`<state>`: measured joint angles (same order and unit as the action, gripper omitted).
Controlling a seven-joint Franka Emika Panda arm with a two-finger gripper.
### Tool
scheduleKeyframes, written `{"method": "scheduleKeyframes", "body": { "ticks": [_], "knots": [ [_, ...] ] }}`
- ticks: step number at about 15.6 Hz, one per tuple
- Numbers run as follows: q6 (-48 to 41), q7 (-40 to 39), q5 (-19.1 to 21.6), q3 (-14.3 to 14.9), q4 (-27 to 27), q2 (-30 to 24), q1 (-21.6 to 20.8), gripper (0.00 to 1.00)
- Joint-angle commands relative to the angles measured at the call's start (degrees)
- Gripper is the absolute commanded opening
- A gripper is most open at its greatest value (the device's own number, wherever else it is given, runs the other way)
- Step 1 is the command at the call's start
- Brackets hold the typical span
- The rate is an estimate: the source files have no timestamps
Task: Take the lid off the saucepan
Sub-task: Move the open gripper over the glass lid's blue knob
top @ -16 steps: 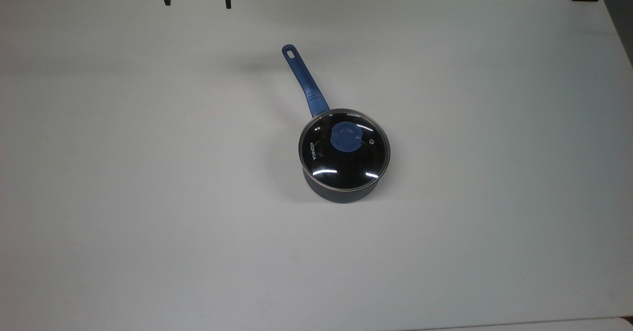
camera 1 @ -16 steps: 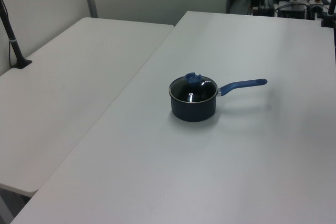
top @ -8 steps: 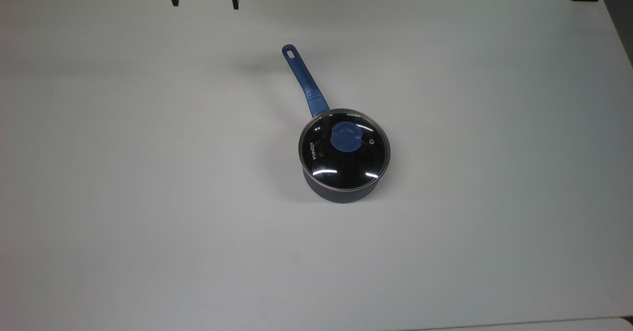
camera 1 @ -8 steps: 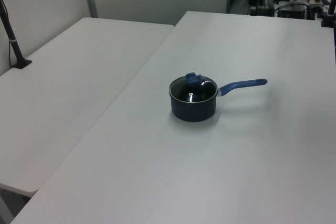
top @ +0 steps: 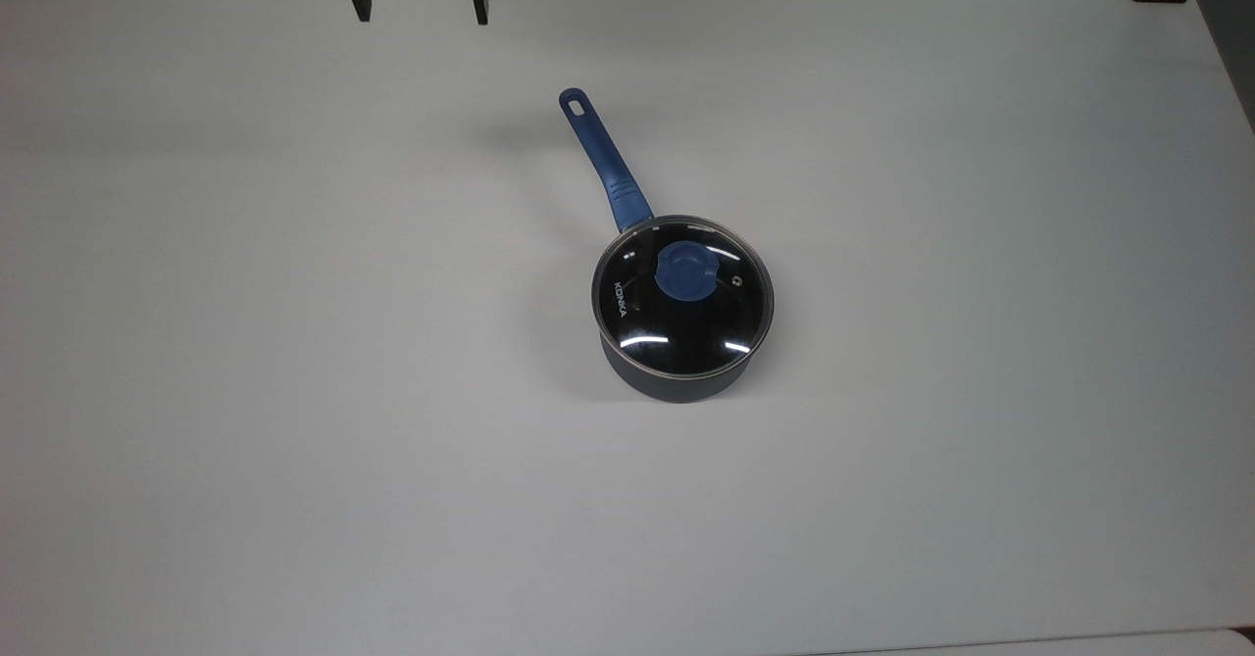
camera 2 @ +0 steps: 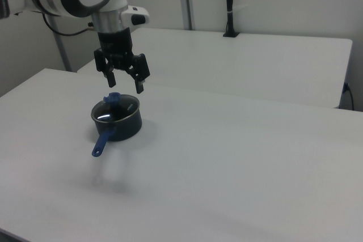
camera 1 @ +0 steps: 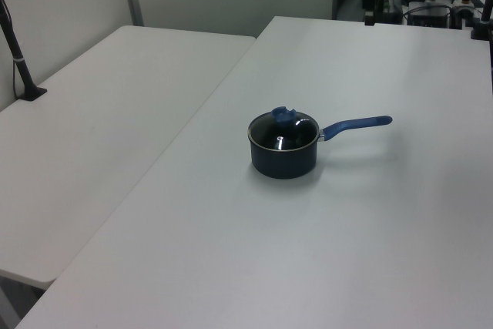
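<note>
Well below and ahead of the advancing, spread-fingered gripper (top: 420,9), the lid (top: 682,296) remains seated on the saucepan (top: 677,379); approach phase, no contact.

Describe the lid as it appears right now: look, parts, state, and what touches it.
The lid is a round, clear glass disc with a thin metal rim, a blue central knob, a small vent hole and white "KONKA" lettering. It sits flat and closed on the saucepan, whose black inside shows through the glass. Nothing else touches it; the gripper is open, empty and apart from it.
</note>
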<state>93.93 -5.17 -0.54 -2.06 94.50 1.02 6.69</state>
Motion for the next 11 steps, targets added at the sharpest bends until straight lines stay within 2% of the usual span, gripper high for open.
{"method": "scheduleKeyframes", "body": {
  "ticks": [1, 5, 8, 11],
  "knots": [
    [0.55, 1.48, 1.33, -0.14, -1.33, 1.08, -0.37, 1.00],
    [4.06, 4.82, 6.60, -0.58, -1.16, 1.52, -0.71, 1.00],
    [6.95, 4.65, 5.82, -0.49, -1.33, 5.20, -2.91, 1.00],
    [15.12, 4.73, 5.11, -0.49, -1.33, 7.76, -5.98, 1.00]
  ]
}}
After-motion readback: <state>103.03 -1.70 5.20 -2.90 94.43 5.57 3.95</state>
